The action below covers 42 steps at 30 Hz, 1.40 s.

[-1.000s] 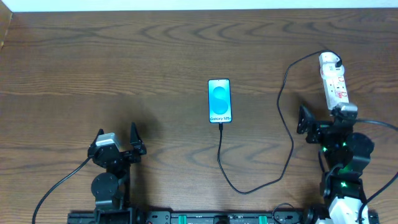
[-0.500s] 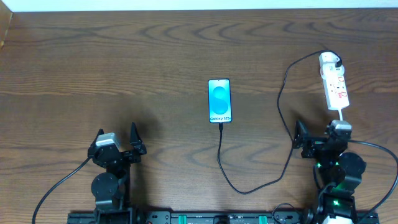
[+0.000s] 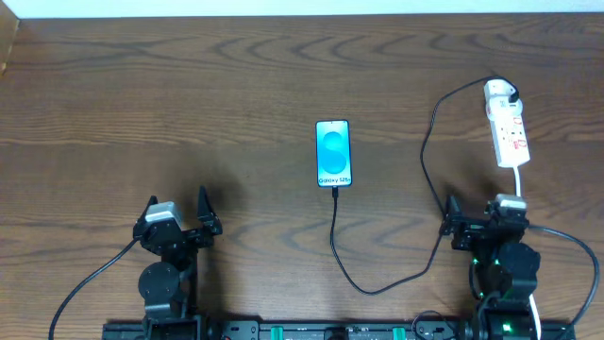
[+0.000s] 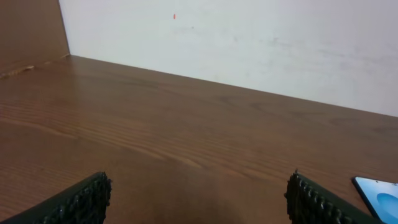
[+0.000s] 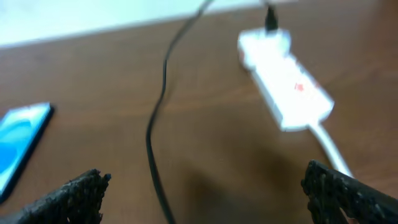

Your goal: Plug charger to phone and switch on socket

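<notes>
The phone (image 3: 333, 153) lies flat at the table's middle, its blue screen lit; its corner shows in the left wrist view (image 4: 378, 193) and its edge in the right wrist view (image 5: 22, 140). The black charger cable (image 3: 427, 179) runs from the phone's near end in a loop to the white socket strip (image 3: 507, 127) at the far right, where its plug sits in the far end. The right wrist view shows the cable (image 5: 155, 130) and strip (image 5: 286, 84) ahead. My left gripper (image 3: 179, 222) is open and empty at the near left. My right gripper (image 3: 477, 222) is open and empty, below the strip.
The strip's white cord (image 3: 518, 179) runs from its near end toward my right arm. A white wall (image 4: 249, 43) borders the table's far edge. A wooden side panel (image 4: 31, 31) stands at the far left.
My right arm has drawn back toward the near edge, away from the socket strip. The left arm, phone and cable have not moved.
</notes>
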Available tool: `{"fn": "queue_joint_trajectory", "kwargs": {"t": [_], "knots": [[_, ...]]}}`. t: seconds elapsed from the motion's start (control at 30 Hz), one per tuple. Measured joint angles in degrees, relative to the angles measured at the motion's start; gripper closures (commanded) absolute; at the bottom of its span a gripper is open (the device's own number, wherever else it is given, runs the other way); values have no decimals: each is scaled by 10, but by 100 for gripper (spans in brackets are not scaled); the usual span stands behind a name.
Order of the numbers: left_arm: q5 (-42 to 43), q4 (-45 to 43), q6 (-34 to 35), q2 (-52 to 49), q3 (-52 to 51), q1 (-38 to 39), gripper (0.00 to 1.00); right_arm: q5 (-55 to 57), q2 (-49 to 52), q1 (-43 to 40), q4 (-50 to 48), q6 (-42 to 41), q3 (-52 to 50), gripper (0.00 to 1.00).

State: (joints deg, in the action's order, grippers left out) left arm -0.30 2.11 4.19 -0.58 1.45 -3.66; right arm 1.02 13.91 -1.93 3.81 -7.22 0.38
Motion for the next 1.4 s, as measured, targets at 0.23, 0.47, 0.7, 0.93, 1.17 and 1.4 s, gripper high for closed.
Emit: {"fn": "queue_joint_trajectory", "kwargs": {"t": [0.23, 0.47, 0.7, 0.93, 1.17, 1.4], "knots": [[0, 0, 0, 0, 0, 0, 10, 21, -82, 1, 0, 1, 0, 1], [0, 0, 0, 0, 0, 0, 10, 25, -132, 1, -1, 1, 0, 1], [0, 0, 0, 0, 0, 0, 10, 24, -132, 1, -1, 1, 0, 1], [0, 0, 0, 0, 0, 0, 10, 25, -132, 1, -1, 1, 0, 1], [0, 0, 0, 0, 0, 0, 10, 25, -132, 1, -1, 1, 0, 1], [0, 0, 0, 0, 0, 0, 10, 25, -132, 1, -1, 1, 0, 1]]}}
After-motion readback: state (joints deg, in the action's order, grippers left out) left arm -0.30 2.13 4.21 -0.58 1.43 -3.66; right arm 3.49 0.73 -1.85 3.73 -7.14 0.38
